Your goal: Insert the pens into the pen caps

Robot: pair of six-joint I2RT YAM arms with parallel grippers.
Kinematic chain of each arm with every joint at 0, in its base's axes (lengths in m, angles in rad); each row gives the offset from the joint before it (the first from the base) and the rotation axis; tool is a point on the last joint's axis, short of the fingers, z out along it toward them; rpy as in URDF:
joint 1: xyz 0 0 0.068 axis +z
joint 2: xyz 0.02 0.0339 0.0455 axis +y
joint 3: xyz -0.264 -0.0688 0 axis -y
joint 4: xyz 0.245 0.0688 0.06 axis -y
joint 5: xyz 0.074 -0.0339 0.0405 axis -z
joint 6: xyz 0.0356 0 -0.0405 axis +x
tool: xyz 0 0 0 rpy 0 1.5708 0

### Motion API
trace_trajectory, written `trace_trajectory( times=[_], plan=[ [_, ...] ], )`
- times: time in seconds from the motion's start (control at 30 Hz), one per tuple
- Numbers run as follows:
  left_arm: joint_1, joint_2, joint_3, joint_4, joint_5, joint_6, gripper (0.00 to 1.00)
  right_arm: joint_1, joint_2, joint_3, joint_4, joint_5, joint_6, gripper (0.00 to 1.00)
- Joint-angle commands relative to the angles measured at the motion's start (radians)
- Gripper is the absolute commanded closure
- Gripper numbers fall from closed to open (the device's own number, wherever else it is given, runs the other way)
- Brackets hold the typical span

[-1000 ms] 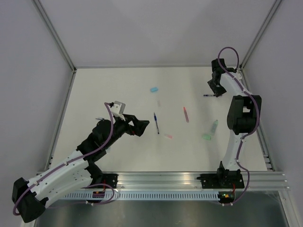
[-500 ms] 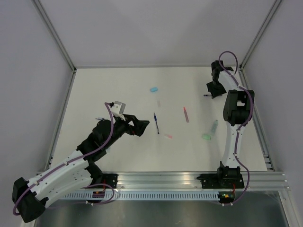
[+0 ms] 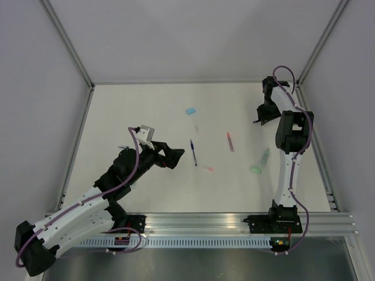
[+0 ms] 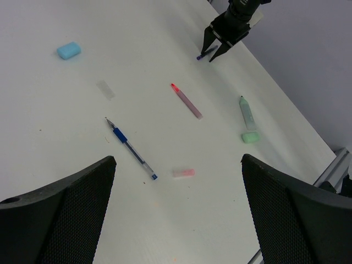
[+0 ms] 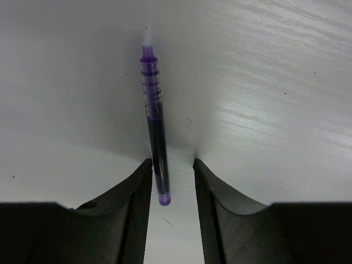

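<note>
My right gripper (image 5: 172,165) is low over the table at the far right (image 3: 259,119). Its jaws stand narrowly apart around the tail of a dark purple-blue pen (image 5: 154,126). The pen lies against the left finger, with a gap to the right one. My left gripper (image 4: 179,220) is wide open and empty, hovering left of centre (image 3: 176,155). Ahead of it lie a blue pen (image 4: 131,147), a pink cap (image 4: 183,172), a pink pen (image 4: 187,102), a clear cap (image 4: 105,89) and a light blue cap (image 4: 69,50).
A pale green marker (image 3: 265,155) and its green cap (image 3: 255,170) lie at the right, near my right arm's elbow. Grey walls with metal posts close in the table's left, back and right. A metal rail runs along the near edge.
My right gripper has shifted slightly and come down over the dark pen, which now lies between its fingers. The left arm has not moved.
</note>
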Motion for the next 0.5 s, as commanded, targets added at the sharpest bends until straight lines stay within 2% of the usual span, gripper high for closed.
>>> trace_trajectory(
  times=[0.0, 0.27, 0.37, 0.4, 0.47],
  plan=[
    [-0.001, -0.015, -0.003, 0.011, -0.016, -0.023, 0.0, -0.01, 0.022, 0.04, -0.066, -0.024, -0.001, 0.58],
    [-0.003, -0.02, -0.006, 0.008, -0.019, -0.023, 0.0, -0.016, 0.007, 0.014, -0.059, 0.013, -0.078, 0.62],
    [-0.001, -0.021, -0.006, 0.008, -0.02, -0.025, 0.0, -0.02, -0.001, -0.04, -0.025, 0.028, -0.123, 0.68],
    [-0.001, -0.021, -0.006, 0.008, -0.025, -0.025, 0.0, -0.022, -0.002, -0.051, -0.013, 0.025, -0.138, 0.74],
    [-0.003, -0.021, -0.009, 0.009, -0.025, -0.028, 0.0, -0.023, -0.002, -0.069, 0.01, 0.019, -0.176, 0.79]
  ],
)
